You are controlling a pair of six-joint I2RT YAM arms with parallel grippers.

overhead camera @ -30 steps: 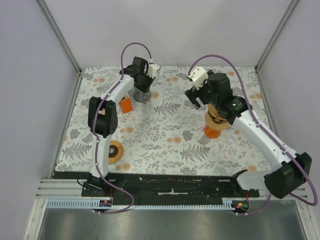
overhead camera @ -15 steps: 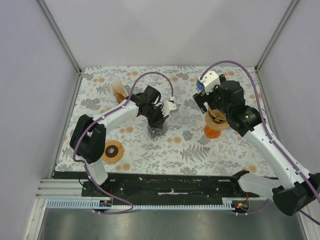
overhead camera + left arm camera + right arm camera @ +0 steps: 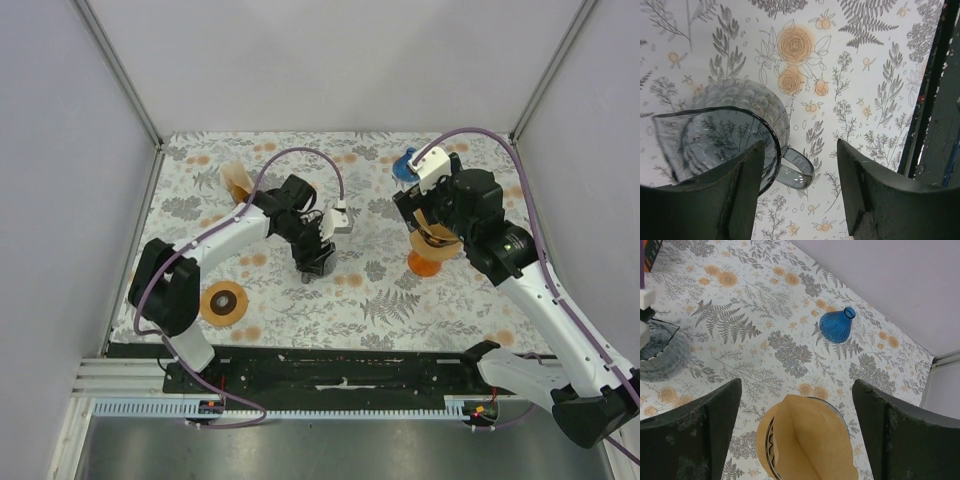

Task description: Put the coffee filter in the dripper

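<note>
The brown paper coffee filter (image 3: 812, 440) sits as a folded cone in the dripper (image 3: 763, 437), which has a wooden collar and an orange foot (image 3: 428, 263). The filter (image 3: 436, 233) leans past the rim on one side. My right gripper (image 3: 796, 386) hangs open straight above it, touching nothing; in the top view it (image 3: 421, 212) is just behind the dripper. My left gripper (image 3: 800, 187) stands open at mid-table (image 3: 315, 262) over a grey glass server (image 3: 715, 135). The server's handle (image 3: 799, 170) lies free between the fingers.
A blue ribbed vase (image 3: 836, 326) stands behind the dripper (image 3: 405, 165). A tan filter holder (image 3: 236, 181) is at the back left. A round wooden disc (image 3: 224, 302) lies near the left arm's base. The black front rail (image 3: 935, 100) runs well in front of the server.
The left arm carried the glass server from the back of the table to the middle, then opened its jaws off it. The right arm drew back a little above the dripper.
</note>
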